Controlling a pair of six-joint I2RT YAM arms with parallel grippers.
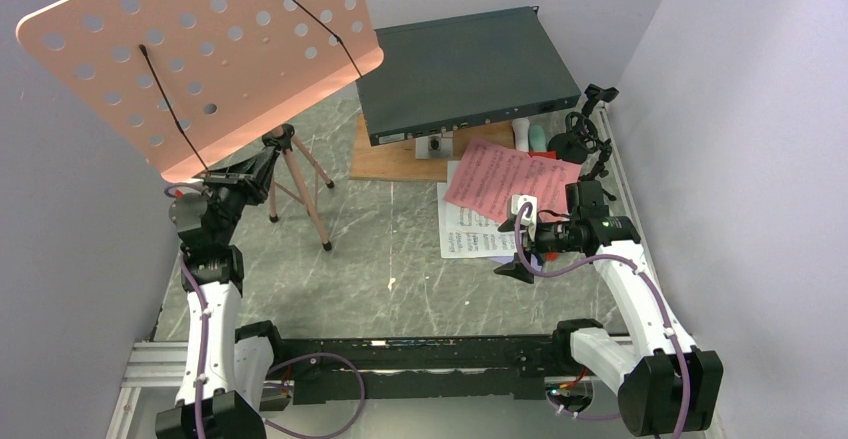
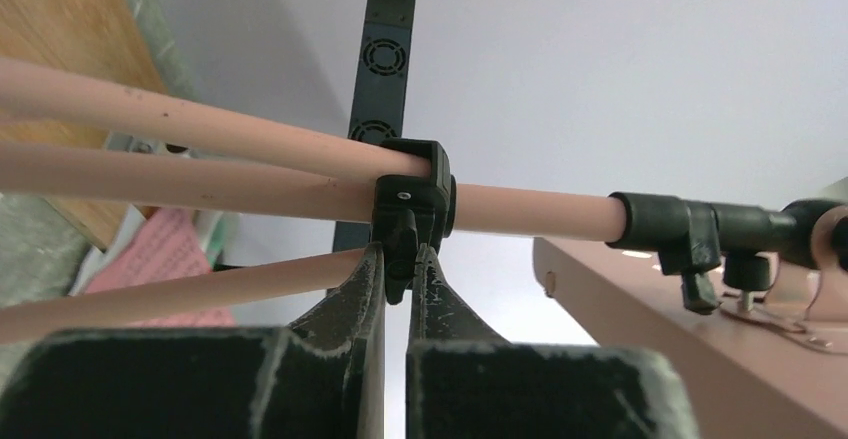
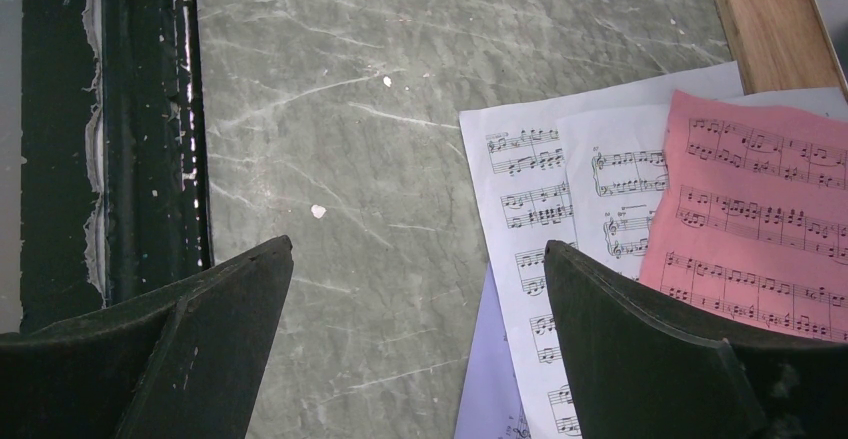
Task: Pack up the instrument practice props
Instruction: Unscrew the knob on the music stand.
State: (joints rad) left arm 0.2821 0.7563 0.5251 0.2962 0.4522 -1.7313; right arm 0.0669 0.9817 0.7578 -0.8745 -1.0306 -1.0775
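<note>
The salmon-pink music stand (image 1: 200, 49) stands at the left on its tripod legs (image 1: 300, 184). My left gripper (image 1: 262, 164) is at the tripod hub. In the left wrist view that gripper (image 2: 400, 259) is shut on the small black lever of the collar (image 2: 410, 199) round the pink pole (image 2: 530, 209). Sheet-music pages lie at the right: a red page (image 1: 510, 179) on white ones (image 1: 470, 234). My right gripper (image 1: 520, 259) hangs open over the table at their front edge, with the white page (image 3: 540, 209), red page (image 3: 760, 209) and lavender page (image 3: 490, 379) below. The black mic stand (image 1: 585, 134) and white and mint tubes (image 1: 530, 137) sit at the back right.
A dark grey rack-mount box (image 1: 465, 74) is held up above a wooden board (image 1: 385, 159) at the back centre. Grey walls close in on both sides. A black rail (image 3: 110, 129) runs along the near table edge between the arm bases.
</note>
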